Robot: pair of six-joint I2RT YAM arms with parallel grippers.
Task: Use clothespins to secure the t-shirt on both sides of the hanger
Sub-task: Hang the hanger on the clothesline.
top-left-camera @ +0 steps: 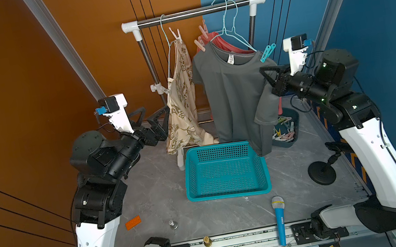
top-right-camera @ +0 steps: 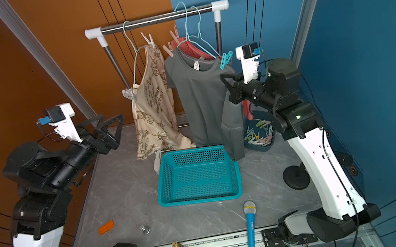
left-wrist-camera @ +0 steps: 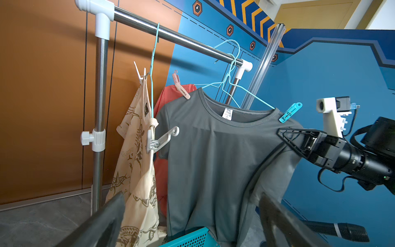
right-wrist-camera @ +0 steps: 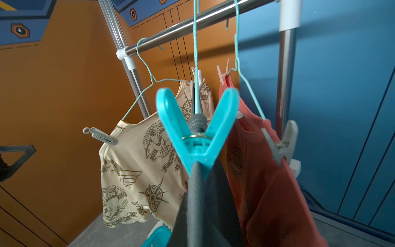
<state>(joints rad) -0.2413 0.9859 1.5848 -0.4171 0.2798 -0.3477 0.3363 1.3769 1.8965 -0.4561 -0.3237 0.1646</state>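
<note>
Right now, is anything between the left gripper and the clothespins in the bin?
Yes. The open left gripper sits beside the cream shirt. That shirt and the grey t-shirt both hang between it and the clothespins in the dark bin. The shut right gripper is on the bin's side.

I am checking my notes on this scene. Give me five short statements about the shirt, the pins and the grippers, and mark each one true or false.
1. The grey t-shirt carries a clothespin on each shoulder. True: a pink clothespin and a teal clothespin.
2. The left gripper is shut on a clothespin. False: it is open and holds nothing.
3. The teal basket is full of clothes. False: nothing lies in it.
4. Spare clothespins lie in the dark blue bin. True.
5. The blue microphone lies inside that basket. False: it lies on the table, nearer the front edge.
</note>
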